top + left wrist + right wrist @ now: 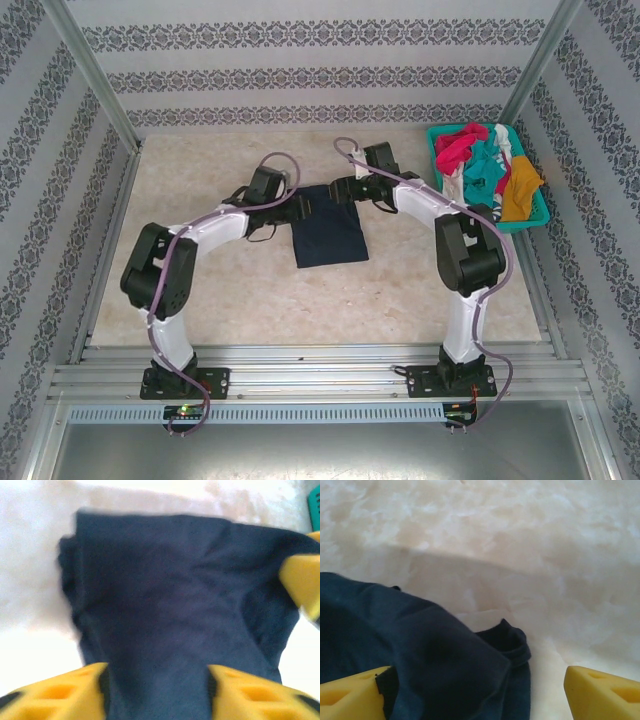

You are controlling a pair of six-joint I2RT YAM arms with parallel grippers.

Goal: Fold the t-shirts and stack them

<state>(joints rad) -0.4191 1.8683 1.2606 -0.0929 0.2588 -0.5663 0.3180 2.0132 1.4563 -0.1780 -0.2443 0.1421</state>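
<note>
A folded navy t-shirt lay as a dark rectangle near the middle of the table. The left gripper sat at the shirt's 10 o'clock corner and the right gripper at its 1 o'clock corner, both low over the cloth.

From the left wrist, the left gripper had its 2 yellow fingers apart, the navy t-shirt running between them without being pinched. A yellow finger of the other arm showed at 3 o'clock.

From the right wrist, the right gripper stood wide open, with the navy t-shirt bunched at 7 o'clock beside 1 finger.

At the table's 2 o'clock corner, a teal basket held the red-pink t-shirt, teal t-shirt, white t-shirt and mustard t-shirt, all crumpled together.
</note>
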